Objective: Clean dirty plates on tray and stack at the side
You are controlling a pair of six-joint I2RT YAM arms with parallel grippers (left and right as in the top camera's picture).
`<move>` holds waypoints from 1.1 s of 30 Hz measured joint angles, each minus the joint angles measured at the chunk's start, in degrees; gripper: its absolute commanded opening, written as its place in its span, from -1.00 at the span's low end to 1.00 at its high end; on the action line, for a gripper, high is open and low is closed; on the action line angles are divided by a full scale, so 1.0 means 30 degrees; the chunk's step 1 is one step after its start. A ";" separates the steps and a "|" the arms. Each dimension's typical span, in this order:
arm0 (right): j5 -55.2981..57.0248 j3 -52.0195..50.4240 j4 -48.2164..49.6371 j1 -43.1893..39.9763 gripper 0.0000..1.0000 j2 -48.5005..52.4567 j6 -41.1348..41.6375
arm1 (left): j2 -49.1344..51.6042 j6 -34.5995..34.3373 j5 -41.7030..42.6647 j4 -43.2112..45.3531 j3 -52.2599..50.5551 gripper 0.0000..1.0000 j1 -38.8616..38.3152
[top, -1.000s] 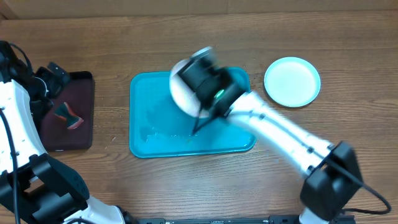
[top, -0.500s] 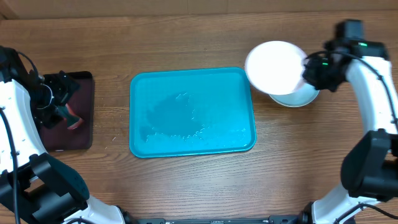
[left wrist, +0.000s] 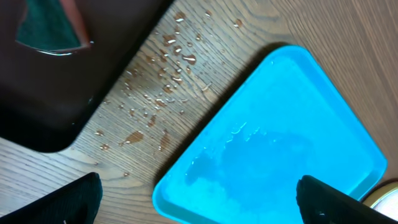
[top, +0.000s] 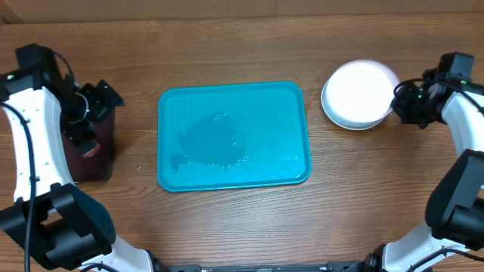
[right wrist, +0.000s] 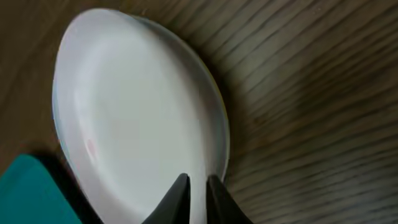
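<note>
The white plate [top: 363, 87] is over the light blue plate [top: 349, 122], right of the teal tray [top: 233, 136]. I cannot tell if the two plates touch. My right gripper [top: 401, 102] is shut on the white plate's right rim; the right wrist view shows its fingers [right wrist: 198, 183] pinching the rim of the white plate [right wrist: 137, 118]. The tray holds no plates, only water and foam. My left gripper [top: 98, 102] hovers over the maroon tray, open and empty, fingers wide apart [left wrist: 199, 205]. No yellow-green plate shows.
A dark maroon tray [top: 89, 162] with a sponge [top: 89, 148] stands at the left, also in the left wrist view [left wrist: 62, 93]. Water drops [left wrist: 161, 81] lie on the wood between it and the teal tray [left wrist: 280, 143].
My right gripper carried the white plate from over the tray to the right and set it over the light blue plate. My left arm moved right, toward the maroon tray's right edge.
</note>
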 measured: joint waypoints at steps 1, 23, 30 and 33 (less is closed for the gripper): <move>0.0000 -0.0022 0.0000 0.0073 -0.75 0.0036 0.0007 | 0.0000 0.0000 -0.0058 -0.0007 0.0000 0.99 -0.0153; -0.0933 0.0495 -0.8422 0.0444 1.00 -0.6754 0.0299 | 0.0000 0.0007 -0.0517 -0.0007 -0.0015 1.00 -0.0517; -0.2098 0.0772 -1.2320 0.0874 1.00 -0.8539 0.0386 | 0.0000 0.0000 -0.0561 0.0000 -0.0015 0.99 -0.0517; -0.2492 0.0772 -1.2560 0.0874 1.00 -0.8444 0.0510 | 0.0000 0.0000 -0.0561 -0.0007 -0.0015 0.99 -0.0517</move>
